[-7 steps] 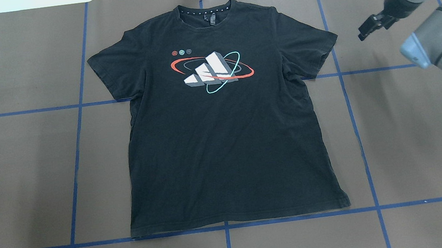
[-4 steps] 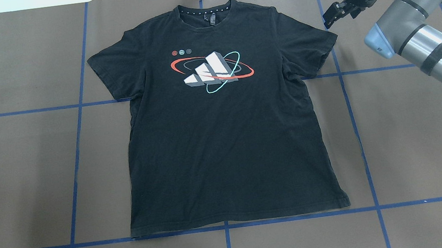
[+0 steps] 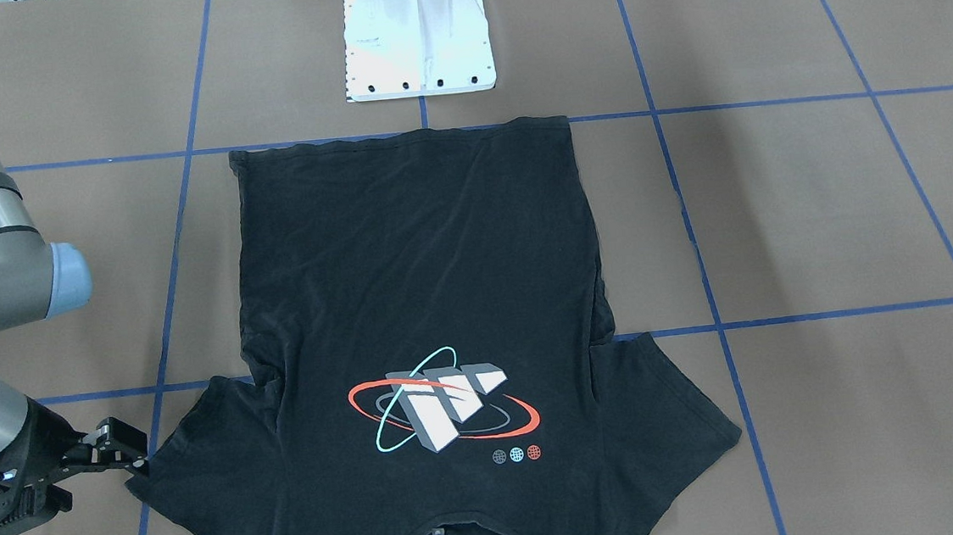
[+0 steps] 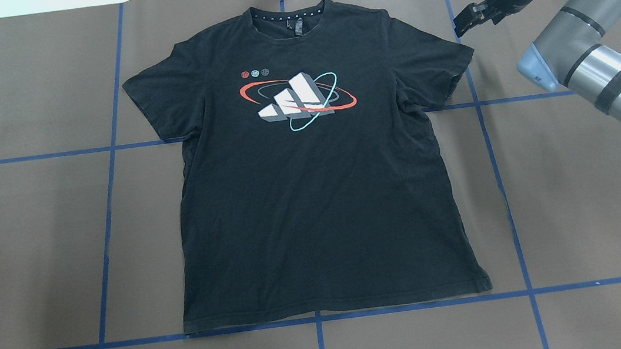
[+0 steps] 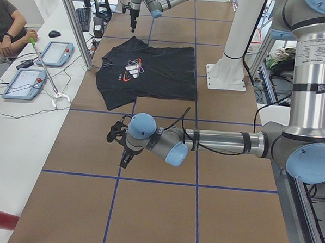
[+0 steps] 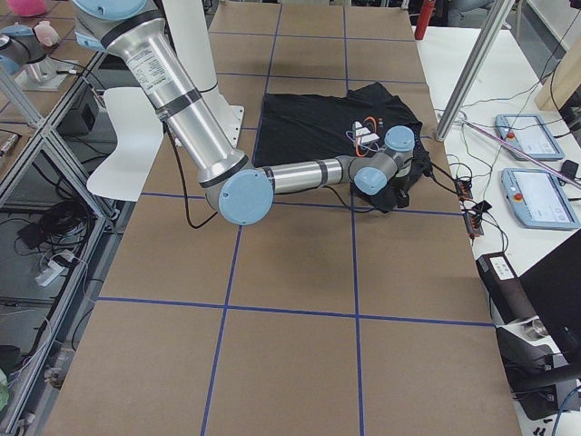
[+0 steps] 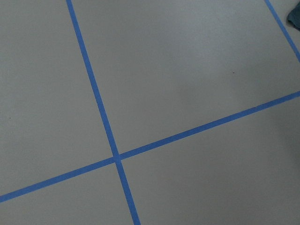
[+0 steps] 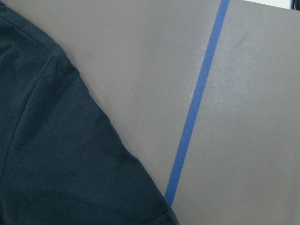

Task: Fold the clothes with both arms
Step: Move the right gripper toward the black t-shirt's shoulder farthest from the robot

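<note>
One brown bench (image 4: 27, 233) is carrying everything. A black T-shirt (image 4: 315, 209) is lying flat on its middle, print side up, both short sleeves spread and the collar pointing away from the robot. The right arm (image 4: 613, 78) is pointing toward the sleeve on the robot's right. The right jaws are hanging wide open, holding nothing, just beside that sleeve's edge; contact is unclear. The left arm (image 5: 221, 142) is hanging high, stretched out over bare bench, well apart from the shirt; whether the left jaws are wide or narrow I cannot tell. A red, teal and white logo (image 4: 296, 100) is sitting on the chest, three small dots (image 4: 255, 73) just beside it toward the collar.
</note>
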Tool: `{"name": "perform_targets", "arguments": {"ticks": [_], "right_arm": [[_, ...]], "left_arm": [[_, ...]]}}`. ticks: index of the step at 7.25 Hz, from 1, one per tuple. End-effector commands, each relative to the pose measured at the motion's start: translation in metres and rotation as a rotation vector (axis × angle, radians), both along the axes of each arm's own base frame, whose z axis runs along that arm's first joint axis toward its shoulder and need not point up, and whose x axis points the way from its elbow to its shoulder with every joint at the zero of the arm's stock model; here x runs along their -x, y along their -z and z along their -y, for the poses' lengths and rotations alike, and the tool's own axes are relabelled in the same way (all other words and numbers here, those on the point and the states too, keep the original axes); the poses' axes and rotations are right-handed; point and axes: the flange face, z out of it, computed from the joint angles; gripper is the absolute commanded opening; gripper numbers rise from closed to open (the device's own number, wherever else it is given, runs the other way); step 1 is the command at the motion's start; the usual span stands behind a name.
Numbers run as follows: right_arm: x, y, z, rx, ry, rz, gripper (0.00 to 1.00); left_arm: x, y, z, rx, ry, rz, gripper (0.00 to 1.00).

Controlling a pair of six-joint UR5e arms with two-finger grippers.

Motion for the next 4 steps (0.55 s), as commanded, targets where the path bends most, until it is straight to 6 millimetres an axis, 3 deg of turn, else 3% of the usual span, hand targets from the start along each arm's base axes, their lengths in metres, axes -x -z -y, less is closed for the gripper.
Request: {"name": "perform_targets", "arguments": {"ticks": [1,4], "right_arm": [[0.020,0.000,0.004,0.008,-0.008,-0.022,0.92],[0.029,-0.010,0.006,0.029,-0.008,-0.040,0.87]], "left_arm": [[0.000,0.001,0.000,-0.007,0.000,0.000,1.00],[0.000,0.001,-0.003,-0.012,-0.003,0.001,1.00]]}}
